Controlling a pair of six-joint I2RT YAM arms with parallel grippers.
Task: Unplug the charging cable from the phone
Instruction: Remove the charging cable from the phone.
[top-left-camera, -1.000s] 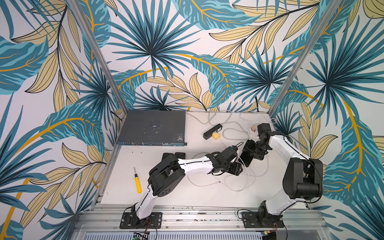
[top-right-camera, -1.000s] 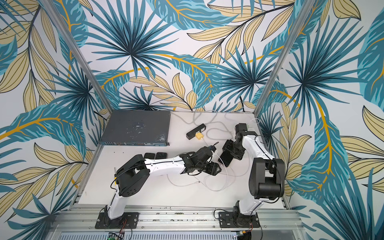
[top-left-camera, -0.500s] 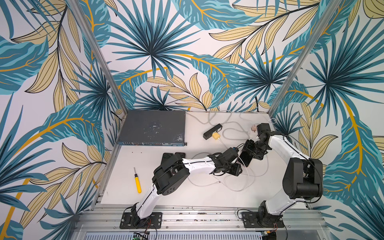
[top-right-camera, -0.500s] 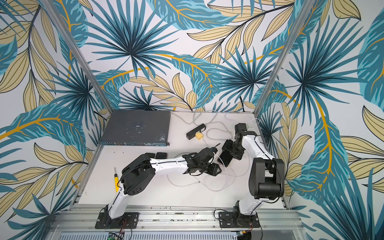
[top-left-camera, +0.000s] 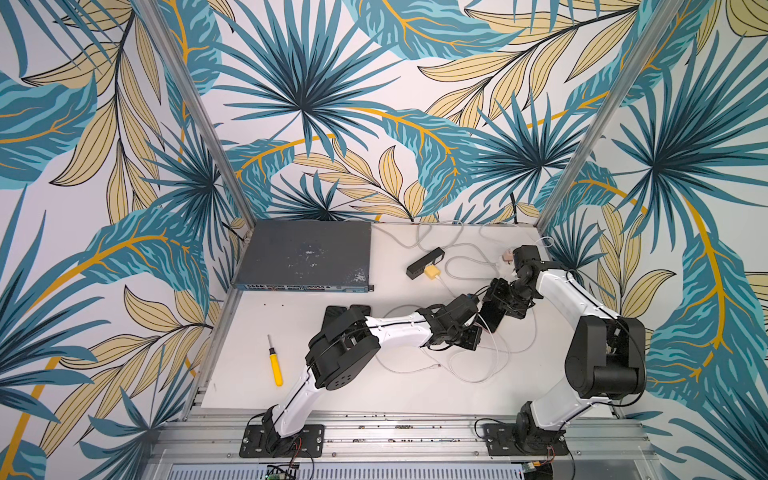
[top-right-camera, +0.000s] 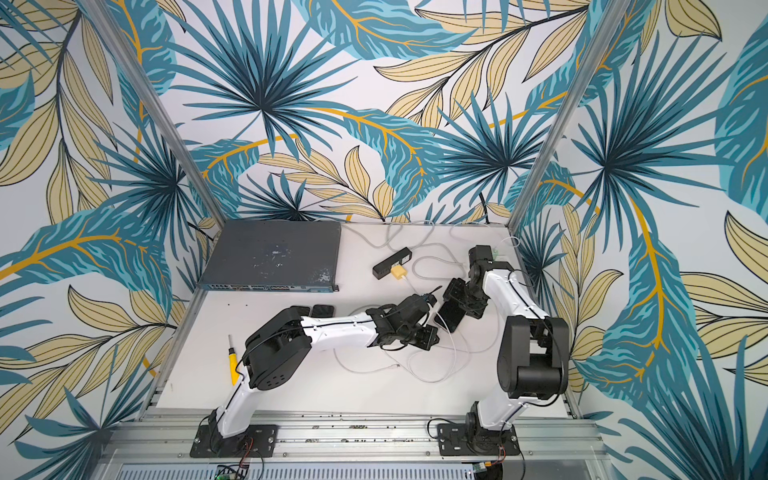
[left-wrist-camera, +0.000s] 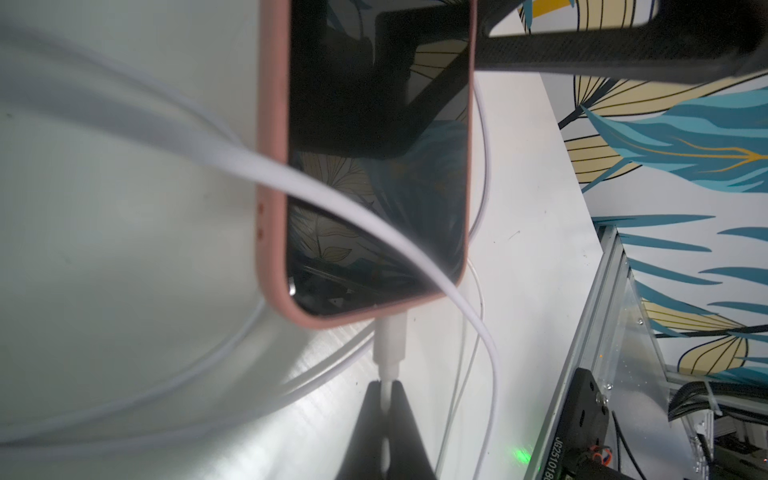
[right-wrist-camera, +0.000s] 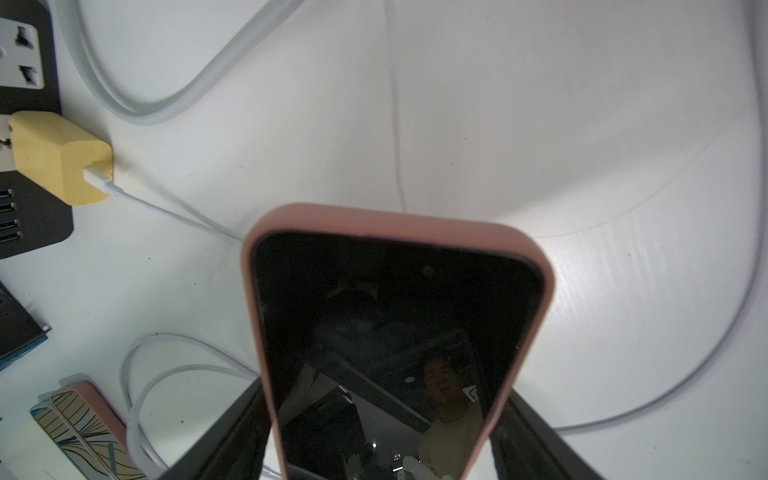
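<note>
Left wrist cam: left gripper (left-wrist-camera: 386, 384) pinches 1 cable (left-wrist-camera: 389, 340); right gripper (right-wrist-camera: 384, 388) clamps 1 phone (left-wrist-camera: 374, 104).

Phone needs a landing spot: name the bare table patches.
Bare white table along the aluminium front rail, and between yellow-handled screwdriver and grey network switch. Crowded: white cable looping near the pink-cased phone.

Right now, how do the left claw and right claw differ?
The left claw grips the thin charging cable just behind its plug; the right claw clamps the phone by its long edges. The left claw's jaws nearly meet; the right claw's stand spread to the phone's width. Shared: both grip something, with the plug seated in the phone.
</note>
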